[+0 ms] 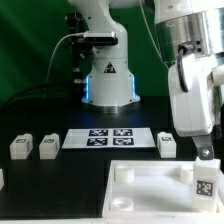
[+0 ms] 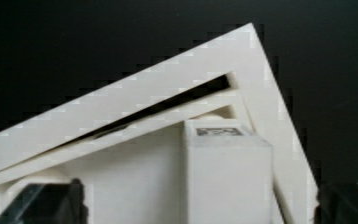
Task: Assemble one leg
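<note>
A white leg (image 1: 203,184) with black-and-white tags stands upright in the corner socket of the white tabletop (image 1: 150,190), on the exterior view's right. My gripper (image 1: 205,158) hangs just above it, with the leg's top between the fingers. In the wrist view the leg (image 2: 229,170) rises from the tabletop (image 2: 140,120). The gripper (image 2: 197,210) is open, and its dark fingers (image 2: 55,205) stand apart from the leg on both sides.
Two loose legs (image 1: 19,146) (image 1: 47,146) lie at the exterior view's left, and another (image 1: 167,142) lies beside the marker board (image 1: 110,136). The arm's base (image 1: 108,85) stands behind, with a green curtain beyond it.
</note>
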You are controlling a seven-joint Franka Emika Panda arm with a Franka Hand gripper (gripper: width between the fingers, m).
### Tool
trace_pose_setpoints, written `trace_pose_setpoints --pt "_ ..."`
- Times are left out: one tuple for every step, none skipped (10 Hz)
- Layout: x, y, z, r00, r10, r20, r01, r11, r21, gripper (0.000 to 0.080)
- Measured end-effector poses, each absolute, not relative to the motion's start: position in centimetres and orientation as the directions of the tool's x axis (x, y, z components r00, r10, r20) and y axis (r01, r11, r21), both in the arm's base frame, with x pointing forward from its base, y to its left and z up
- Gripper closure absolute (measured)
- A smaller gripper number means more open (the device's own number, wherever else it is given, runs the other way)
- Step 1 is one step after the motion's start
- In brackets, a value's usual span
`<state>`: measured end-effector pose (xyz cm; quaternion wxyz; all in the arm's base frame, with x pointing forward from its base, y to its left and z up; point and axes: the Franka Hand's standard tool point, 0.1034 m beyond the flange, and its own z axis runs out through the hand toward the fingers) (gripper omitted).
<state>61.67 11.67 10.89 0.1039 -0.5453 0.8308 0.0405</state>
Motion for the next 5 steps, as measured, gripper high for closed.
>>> trace_pose_setpoints --pt "61.66 11.67 10.86 -0.383 -0.898 -0.217 -0.915 0.401 -0.046 0.0150" --pt "61.65 11.67 10.84 -0.382 -0.898 -0.216 -0.915 0.400 -0.046 0.0150" --pt "61.64 11.67 10.81 -0.382 -0.899 -0.216 -0.915 0.400 -0.045 0.0150" --pt "61.63 11.67 10.78 -0.381 -0.899 -0.216 -0.916 0.399 -0.045 0.0150" --pt "61.62 11.67 10.76 -0.381 -0.899 -0.215 -0.916 0.399 -0.045 0.0150"
